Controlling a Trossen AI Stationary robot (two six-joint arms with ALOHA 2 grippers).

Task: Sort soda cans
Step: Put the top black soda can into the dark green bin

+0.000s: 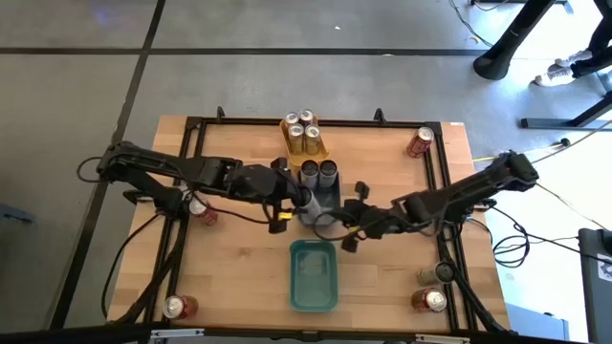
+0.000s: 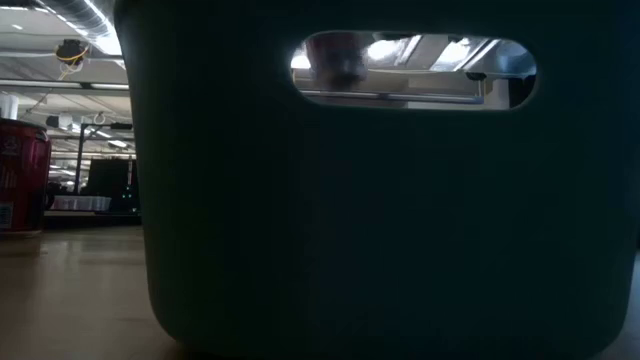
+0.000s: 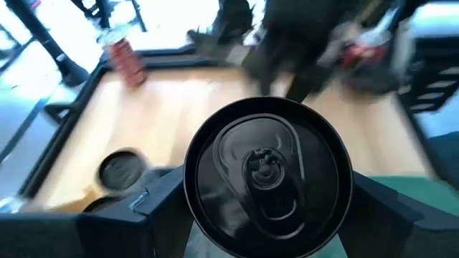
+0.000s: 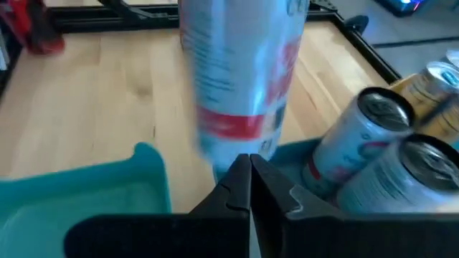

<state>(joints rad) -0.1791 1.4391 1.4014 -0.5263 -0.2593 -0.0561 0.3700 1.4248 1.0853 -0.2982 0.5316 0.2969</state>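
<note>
Soda cans are the matter here, and one dark can [image 3: 267, 178] sits between the left gripper's [image 1: 287, 203] jaws, which are clamped on its body; the left wrist view looks straight down on its black top. This gripper is in the middle of the surface [image 1: 229, 268], just beside two dark cans [image 1: 318, 172] standing in a row. Beyond those, farther from the jaws, four gold cans [image 1: 302, 132] stand together in the yellow tray [image 1: 321, 149].

The right gripper's [image 4: 249, 188] jaws are pressed together and hold nothing (their tips touch). Just in front of them stands a pale can with a red band [image 4: 244, 79], blurred, and to one side lie or lean two more pale cans [image 4: 387, 154]. Below these jaws is the rim of the teal tray [image 4: 86, 193].

Red cans [image 1: 419, 142] wait well apart, near the corners of the surface.

I judge that a dark can is being carried to its group. The next move calls for lowering it upright beside the two dark ones, without knocking them, and only then parting the jaws.
</note>
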